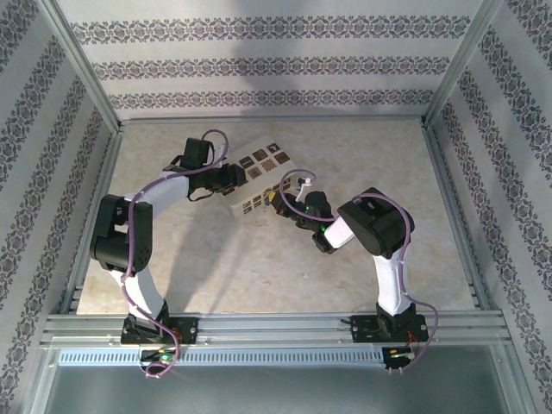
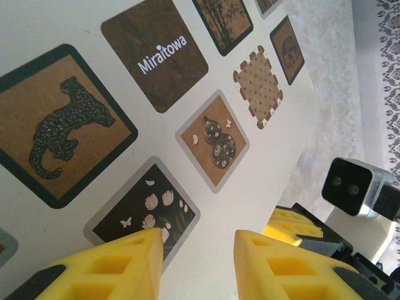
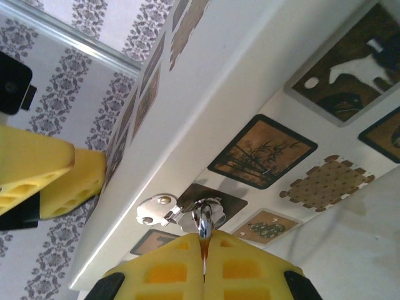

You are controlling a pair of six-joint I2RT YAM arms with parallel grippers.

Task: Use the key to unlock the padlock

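At the near edge of the surface (image 1: 259,276) stand the two arm bases, and both arms reach inward to a white box (image 1: 259,168) lying near the middle, its faces printed with small coaster pictures.

The right fingers (image 3: 181,259) are pressed together, yellow pad against yellow pad, pinching a thin strip of bright metal, the key (image 3: 204,230). It runs straight up from the seam between them to a small rounded chrome body, seemingly the padlock (image 3: 211,209), which sits against the box's side beside a silver riveted plate (image 3: 152,210). Whether the key is inside the lock cannot be told. In the top view this hand (image 1: 291,207) sits about midway along the box's near long side.

Beyond it, the left fingers (image 2: 125,262) are spread apart, their yellow tips close over a printed face (leopard, gourd, flowers and the word "Miraitowa"); whether they touch the card I cannot tell. From above they (image 1: 235,183) lie at the box's left end.

Farther back are the metal frame and the patterned wall (image 1: 276,69).
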